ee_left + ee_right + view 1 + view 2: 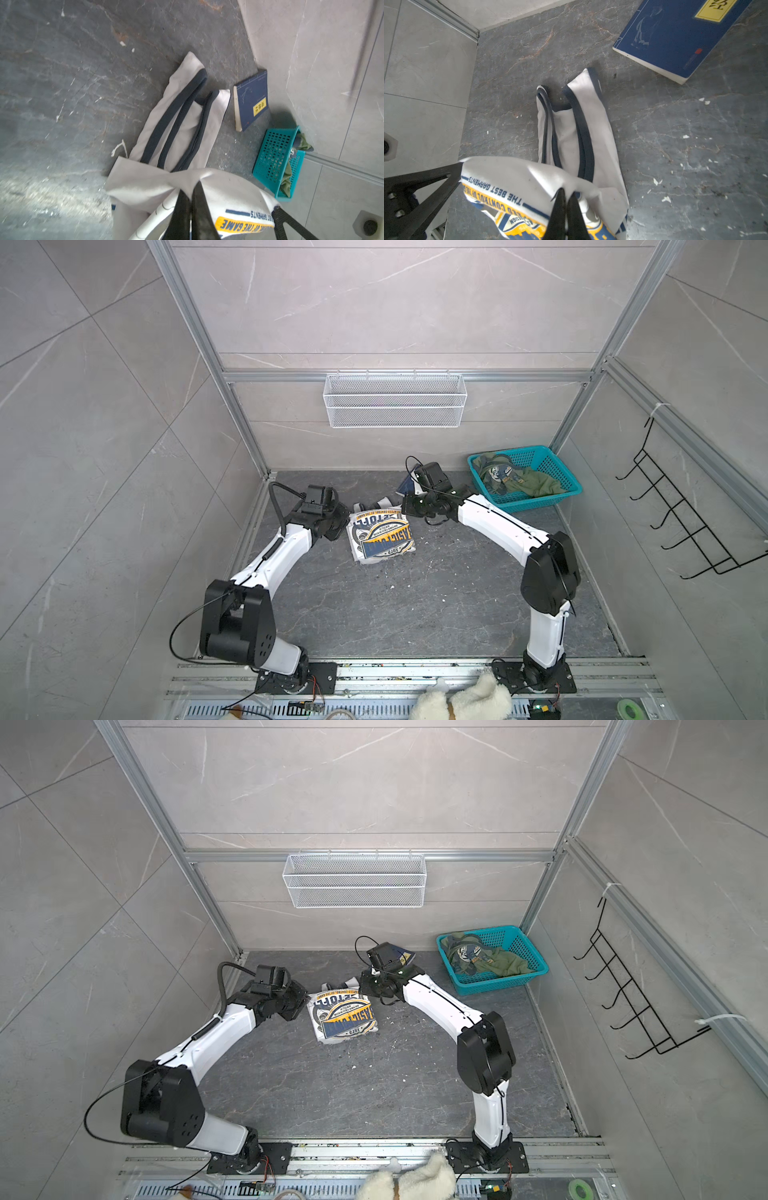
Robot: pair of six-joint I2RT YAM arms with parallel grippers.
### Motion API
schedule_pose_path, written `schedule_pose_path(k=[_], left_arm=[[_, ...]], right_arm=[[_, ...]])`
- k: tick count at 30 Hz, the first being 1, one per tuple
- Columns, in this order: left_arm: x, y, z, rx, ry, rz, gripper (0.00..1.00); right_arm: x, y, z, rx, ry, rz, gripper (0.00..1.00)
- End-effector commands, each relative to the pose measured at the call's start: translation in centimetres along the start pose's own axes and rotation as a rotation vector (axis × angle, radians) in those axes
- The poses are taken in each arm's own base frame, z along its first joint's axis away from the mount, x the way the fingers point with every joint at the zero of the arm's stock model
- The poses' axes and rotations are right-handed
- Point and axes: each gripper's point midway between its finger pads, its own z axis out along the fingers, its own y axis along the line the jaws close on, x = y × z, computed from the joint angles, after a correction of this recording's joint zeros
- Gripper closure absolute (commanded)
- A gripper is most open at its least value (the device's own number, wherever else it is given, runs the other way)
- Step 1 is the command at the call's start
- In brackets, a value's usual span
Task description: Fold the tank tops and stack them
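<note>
Cloth is looking light, limp and likely sagging, so edge-corner holds are suiting it: left gripper (192,187) and right gripper (566,192) are both clamping fully closed on the raised edge of white tank top (382,537) lying near teal basket (536,502), olive tank top (536,483) sitting crumpled inside that basket.

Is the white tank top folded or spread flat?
Partly folded: the white tank top has its printed half doubled toward the straps, its edge pinched by the left end effector and right end effector.
</note>
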Motion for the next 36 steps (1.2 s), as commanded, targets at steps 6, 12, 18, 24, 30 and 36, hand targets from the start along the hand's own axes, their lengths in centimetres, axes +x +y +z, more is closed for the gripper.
schedule_pose_path(k=[6,12,18,24,30,36], left_arm=[[-3.4,-4.4,3.8,0.129,0.02,0.098,1.0],[-5.1,-5.1,5.9,0.092,0.004,0.13,1.0],[-5.4,-5.0,8.8,0.101,0.025,0.114,0.99],[-6.3,-4.7,11.0,0.104,0.024,0.093,0.96],[-7.1,-4.6,12.7,0.112,0.028,0.086,0.9],[-7.3,-4.8,13.7,0.115,0.052,0.101,0.75]], right_arm=[[-4.1,-0.2,2.3,-0.013,-0.102,-0.053,1.0],[-4.9,-1.6,4.5,0.014,-0.102,-0.053,1.0],[-5.7,-2.6,6.8,0.02,-0.131,-0.052,1.0],[-6.5,-3.2,9.0,0.041,-0.133,-0.055,1.0],[-6.1,-4.7,11.2,0.075,-0.11,-0.033,1.0],[-6.6,-5.1,11.8,0.08,-0.111,-0.023,0.98]])
